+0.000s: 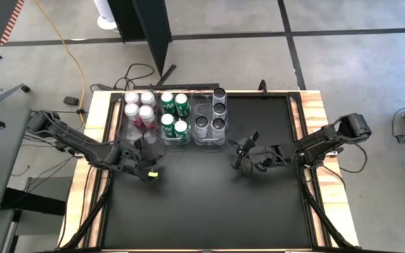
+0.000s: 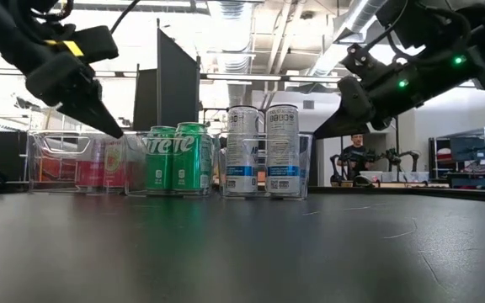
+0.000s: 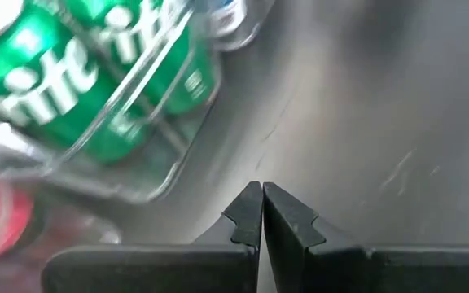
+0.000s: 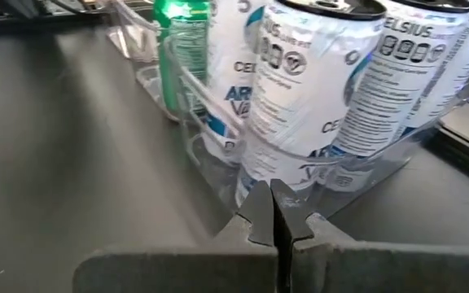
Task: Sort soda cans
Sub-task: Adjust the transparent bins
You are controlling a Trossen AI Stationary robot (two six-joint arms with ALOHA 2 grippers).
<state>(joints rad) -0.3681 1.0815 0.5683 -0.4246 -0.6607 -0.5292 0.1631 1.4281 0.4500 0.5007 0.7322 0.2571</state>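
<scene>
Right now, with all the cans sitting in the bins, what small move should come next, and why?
Probably pull both arms back to rest. The pink cans, green cans and grey cans each fill their own clear bin. The left gripper and right gripper are shut, holding nothing, and no loose can shows on the table.
</scene>
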